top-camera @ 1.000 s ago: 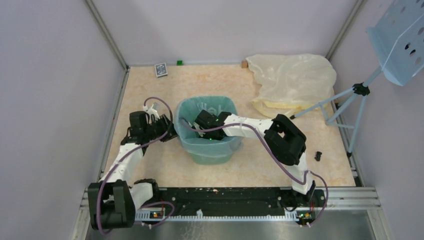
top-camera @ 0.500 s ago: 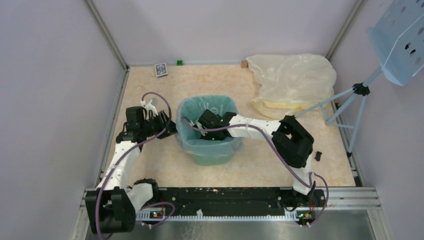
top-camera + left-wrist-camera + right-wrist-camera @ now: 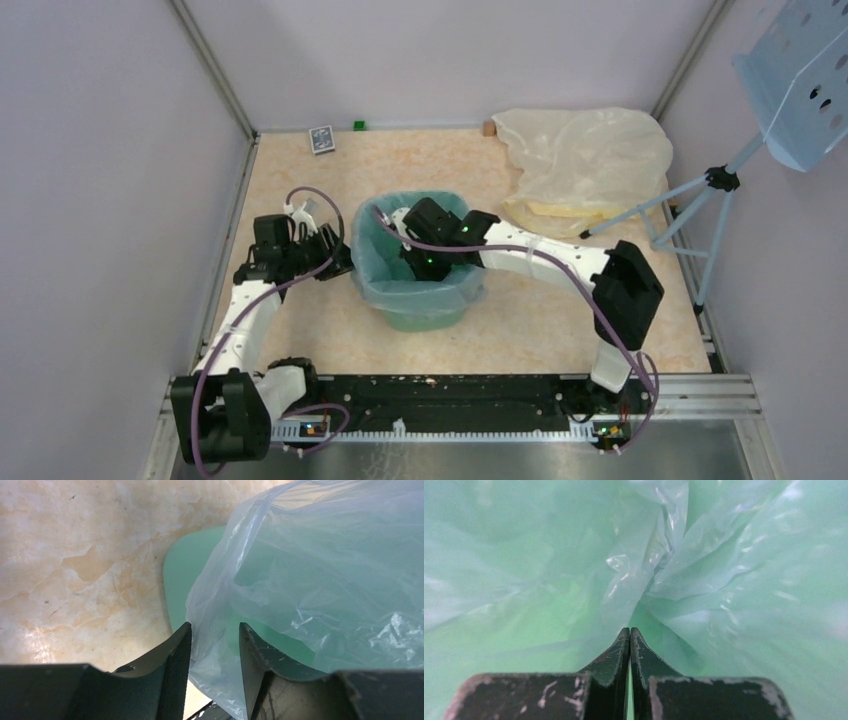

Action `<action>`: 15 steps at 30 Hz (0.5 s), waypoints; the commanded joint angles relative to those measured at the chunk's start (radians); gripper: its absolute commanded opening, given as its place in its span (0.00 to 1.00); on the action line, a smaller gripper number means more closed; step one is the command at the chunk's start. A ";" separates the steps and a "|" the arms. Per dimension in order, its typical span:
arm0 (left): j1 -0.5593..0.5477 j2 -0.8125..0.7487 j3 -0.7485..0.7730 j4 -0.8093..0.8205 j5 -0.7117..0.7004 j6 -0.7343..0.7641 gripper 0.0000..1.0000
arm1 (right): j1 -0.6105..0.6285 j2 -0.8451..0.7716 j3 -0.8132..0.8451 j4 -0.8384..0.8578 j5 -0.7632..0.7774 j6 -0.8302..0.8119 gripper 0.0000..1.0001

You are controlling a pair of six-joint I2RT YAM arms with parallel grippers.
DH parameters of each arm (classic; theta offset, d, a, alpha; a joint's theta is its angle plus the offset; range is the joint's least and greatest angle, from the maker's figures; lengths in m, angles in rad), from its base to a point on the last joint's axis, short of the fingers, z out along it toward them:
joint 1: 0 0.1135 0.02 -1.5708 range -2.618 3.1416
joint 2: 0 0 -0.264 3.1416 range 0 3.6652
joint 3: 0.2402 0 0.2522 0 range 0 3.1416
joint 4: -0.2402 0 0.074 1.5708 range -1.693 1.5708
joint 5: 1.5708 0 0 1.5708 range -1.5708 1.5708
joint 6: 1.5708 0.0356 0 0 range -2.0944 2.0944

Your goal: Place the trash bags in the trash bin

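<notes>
Lining the mint-green, rounded-square plastic bin [image 3: 425, 315] near the middle of the table [image 3: 520, 330] is the thin, crinkly, see-through pale blue plastic bag [image 3: 385, 278], its film draped over the bin's rim and down the outside. At the bin's left side the left tool [image 3: 340, 263] sits low by the rim, its fingers [image 3: 175, 655] spread apart with a fold of the bag's edge [image 3: 325, 580] running between them over the bare green wall [image 3: 185, 575]. The right tool [image 3: 422, 262] reaches down inside the bin, pressed together at the tips [image 3: 630, 630], with creases of blue film [image 3: 724, 580] gathering there; I can't tell whether any film is caught. Behind the bin to the right lies a larger cream-yellow translucent plastic bag [image 3: 585, 155].
</notes>
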 commanded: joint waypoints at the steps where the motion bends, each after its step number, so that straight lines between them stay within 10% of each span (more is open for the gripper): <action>1: -0.004 -0.032 0.025 -0.043 -0.024 0.042 0.47 | -0.007 -0.122 0.119 -0.020 0.044 0.018 0.00; 9: -0.003 -0.049 0.183 -0.247 -0.188 0.152 0.72 | -0.007 -0.242 0.283 -0.113 0.280 0.057 0.43; 12: -0.002 -0.050 0.256 -0.327 -0.290 0.142 0.97 | -0.008 -0.309 0.279 -0.120 0.416 0.083 0.69; 15: -0.002 -0.094 0.311 -0.381 -0.392 0.090 0.99 | -0.027 -0.362 0.243 -0.126 0.489 0.120 0.73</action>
